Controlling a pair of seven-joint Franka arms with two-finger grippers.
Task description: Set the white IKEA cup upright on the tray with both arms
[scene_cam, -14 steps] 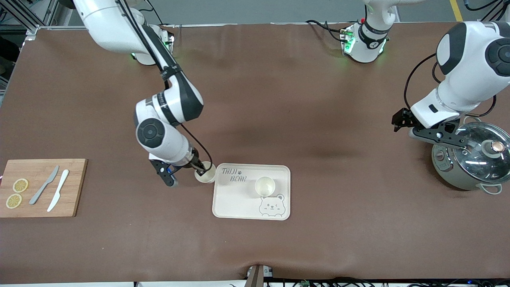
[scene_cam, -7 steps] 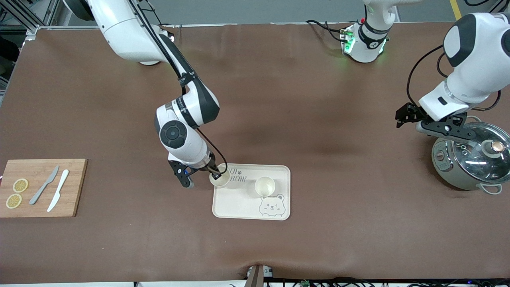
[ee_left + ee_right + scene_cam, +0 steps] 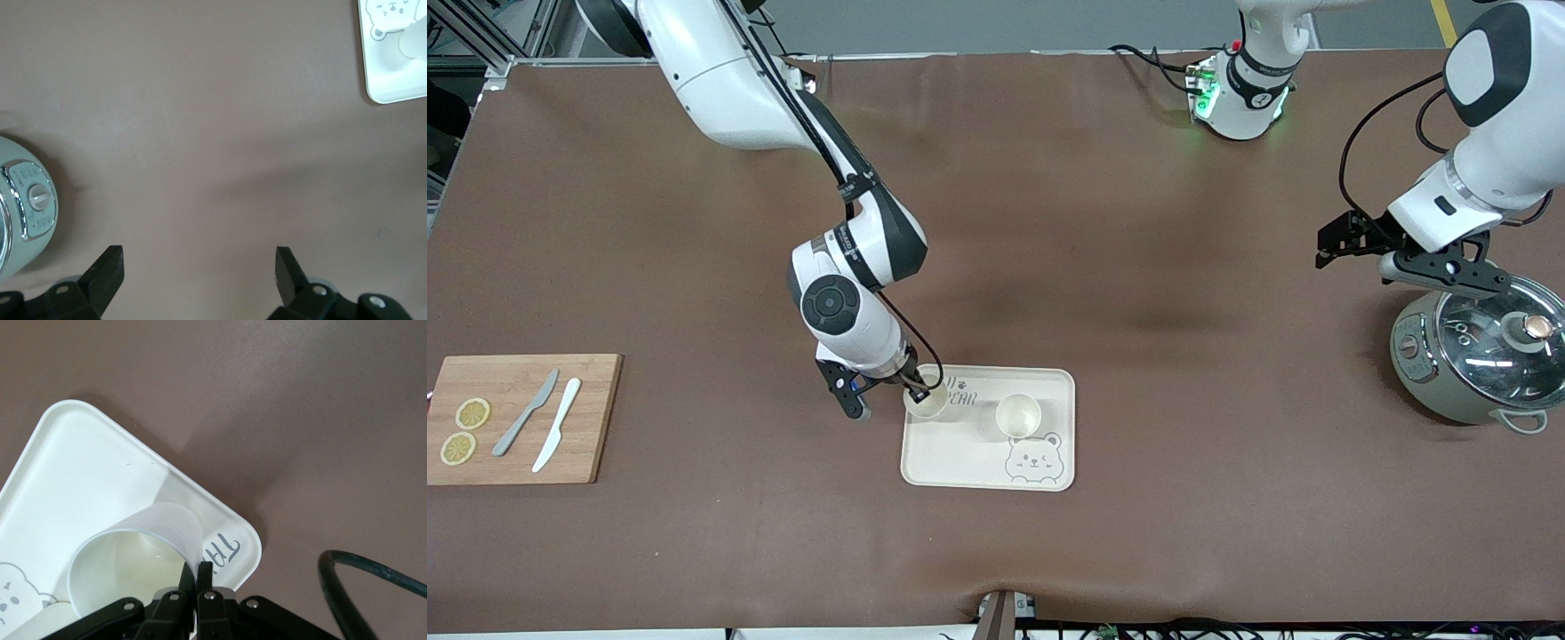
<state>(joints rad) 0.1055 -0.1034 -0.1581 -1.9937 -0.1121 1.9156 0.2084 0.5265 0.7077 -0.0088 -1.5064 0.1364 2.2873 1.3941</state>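
My right gripper (image 3: 916,388) is shut on the rim of a white cup (image 3: 927,400) and holds it upright over the lettered corner of the cream tray (image 3: 960,453). I cannot tell whether the cup touches the tray. In the right wrist view the fingers (image 3: 198,577) pinch the cup's wall (image 3: 133,553) above the tray (image 3: 80,467). A second white cup (image 3: 1018,414) stands upright on the tray beside the bear drawing. My left gripper (image 3: 1329,244) is open and empty over bare table beside the pot; its view (image 3: 198,267) shows the tray's corner (image 3: 393,87).
A grey-green pot with a glass lid (image 3: 1480,360) stands at the left arm's end of the table. A wooden cutting board (image 3: 587,418) with two lemon slices and two knives lies at the right arm's end.
My right gripper has carried the cup from beside the tray to over its lettered corner. My left gripper has drawn away from the pot toward its base.
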